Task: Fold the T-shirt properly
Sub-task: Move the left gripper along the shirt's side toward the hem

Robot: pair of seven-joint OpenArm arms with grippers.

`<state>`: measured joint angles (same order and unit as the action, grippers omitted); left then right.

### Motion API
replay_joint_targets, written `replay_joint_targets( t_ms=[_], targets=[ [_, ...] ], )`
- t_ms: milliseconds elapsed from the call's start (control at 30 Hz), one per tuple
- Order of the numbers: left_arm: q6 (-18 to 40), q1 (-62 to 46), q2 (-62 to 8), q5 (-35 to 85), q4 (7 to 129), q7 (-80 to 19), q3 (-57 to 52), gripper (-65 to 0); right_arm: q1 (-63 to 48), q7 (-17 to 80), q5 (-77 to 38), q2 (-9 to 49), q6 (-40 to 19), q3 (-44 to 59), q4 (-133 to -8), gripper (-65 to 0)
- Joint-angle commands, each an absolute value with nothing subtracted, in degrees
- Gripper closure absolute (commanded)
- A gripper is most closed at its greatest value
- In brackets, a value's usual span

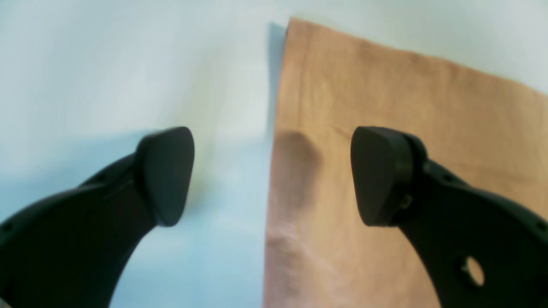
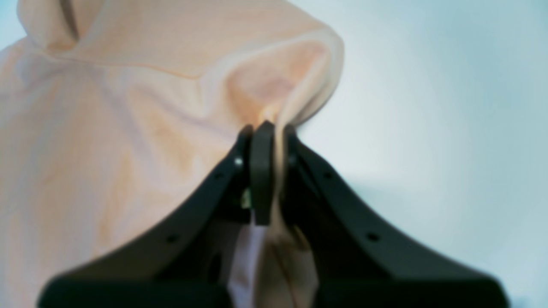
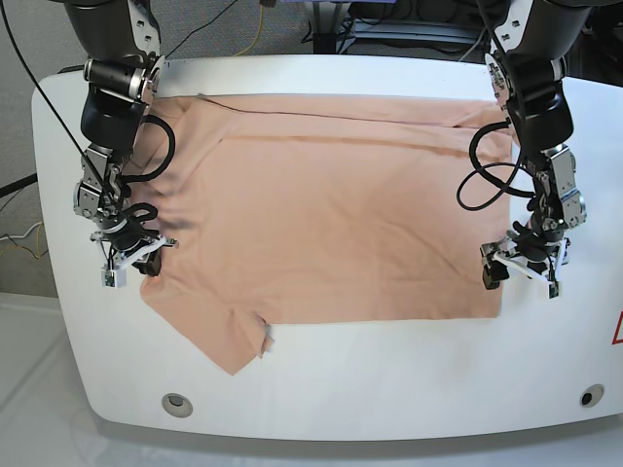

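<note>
The plain peach cloth T-shirt (image 3: 331, 214) is spread across the white table (image 3: 389, 389). Its edge is pinched by the right claw (image 2: 267, 132); the left claw (image 1: 272, 175), spread apart, is straddling the opposite side edge.

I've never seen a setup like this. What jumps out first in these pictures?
A big peach T-shirt lies spread over most of the white table. At one side edge the right hand is pinched shut on a fold of the cloth. At the opposite edge the left hand hangs open, straddling the shirt's edge.
</note>
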<state>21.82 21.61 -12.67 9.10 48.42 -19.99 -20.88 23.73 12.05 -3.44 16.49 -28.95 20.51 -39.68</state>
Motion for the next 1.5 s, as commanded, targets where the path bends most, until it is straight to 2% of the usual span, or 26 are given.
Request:
replay_joint_targets(
  t_ms=[0,700,867,1067,1467],
  targets=[
    [22.0,23.3,-12.9,10.0,49.4,-18.7,-20.8,-54.6,24.0,15.3,-2.2,17.1,-29.2,20.3,-39.6,-0.8],
    [21.9,23.7,-7.6,9.9,49.4,-16.7,-20.7,-54.5,24.0,16.7,-2.2,17.7,-29.3,20.3,-39.7,-0.8],
    [19.7,23.6,-6.4,9.9,49.4,-16.7,-19.6,-54.5,24.0,16.7,-2.2,17.8,-29.3,20.3,-39.7,-0.8],
    [17.4,23.3,-6.5,10.0,49.5,-16.7,-17.0,-54.5,24.0,16.7,-2.2,17.8,-29.3,20.3,-39.7,-0.8],
    [17.2,23.3,-10.5,10.0,49.7,-16.7,-17.0,-54.5,24.0,16.7,-2.2,17.7,-29.3,20.3,-39.7,-0.8]
  ],
)
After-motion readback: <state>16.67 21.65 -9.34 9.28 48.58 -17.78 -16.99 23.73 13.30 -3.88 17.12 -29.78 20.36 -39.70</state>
